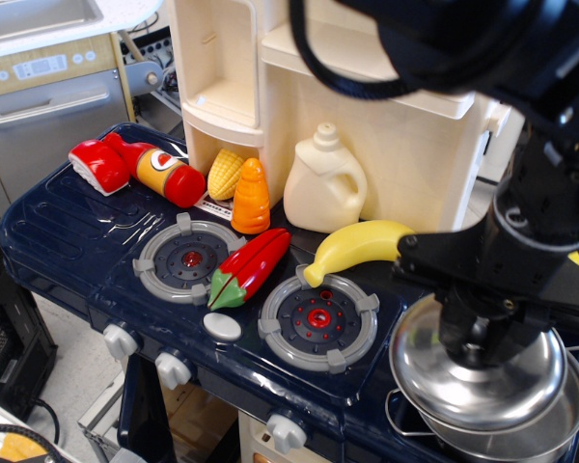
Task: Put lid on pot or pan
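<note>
The shiny silver lid (463,381) hangs just above the steel pot (550,429) at the lower right, tilted slightly and covering most of the pot's mouth. My black gripper (482,333) comes down from above and is shut on the lid's centre knob, which it hides. Only the pot's right rim and its left wire handle (398,410) show under the lid.
A yellow banana (357,248), a red pepper (246,270) and two grey burner rings (318,318) lie on the dark blue toy stove. A cream jug (325,183), orange carrot (251,198), corn and ketchup bottle stand behind. The cream cabinet (386,106) rises at the back.
</note>
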Action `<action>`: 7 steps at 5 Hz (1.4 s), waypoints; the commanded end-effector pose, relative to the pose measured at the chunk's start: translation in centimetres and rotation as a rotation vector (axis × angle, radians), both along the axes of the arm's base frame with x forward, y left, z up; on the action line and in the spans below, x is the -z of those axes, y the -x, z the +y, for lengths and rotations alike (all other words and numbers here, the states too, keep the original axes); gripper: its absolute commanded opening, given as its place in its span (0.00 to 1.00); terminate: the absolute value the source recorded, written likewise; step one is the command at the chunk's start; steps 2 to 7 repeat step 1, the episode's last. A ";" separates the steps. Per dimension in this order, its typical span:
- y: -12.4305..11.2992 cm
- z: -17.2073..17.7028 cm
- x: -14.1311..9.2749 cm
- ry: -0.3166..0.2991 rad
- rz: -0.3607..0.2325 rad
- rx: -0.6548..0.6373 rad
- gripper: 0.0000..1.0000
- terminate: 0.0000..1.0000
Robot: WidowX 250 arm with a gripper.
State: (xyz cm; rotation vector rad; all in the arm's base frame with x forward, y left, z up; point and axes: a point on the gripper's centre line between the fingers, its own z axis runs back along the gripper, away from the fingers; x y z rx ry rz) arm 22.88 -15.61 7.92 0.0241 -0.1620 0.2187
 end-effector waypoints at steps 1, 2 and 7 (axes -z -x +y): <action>-1.6 -2.4 -0.6 0.071 -0.039 -0.022 0.00 1.00; -1.6 -2.4 -0.6 0.071 -0.039 -0.022 0.00 1.00; -1.6 -2.4 -0.6 0.071 -0.039 -0.022 0.00 1.00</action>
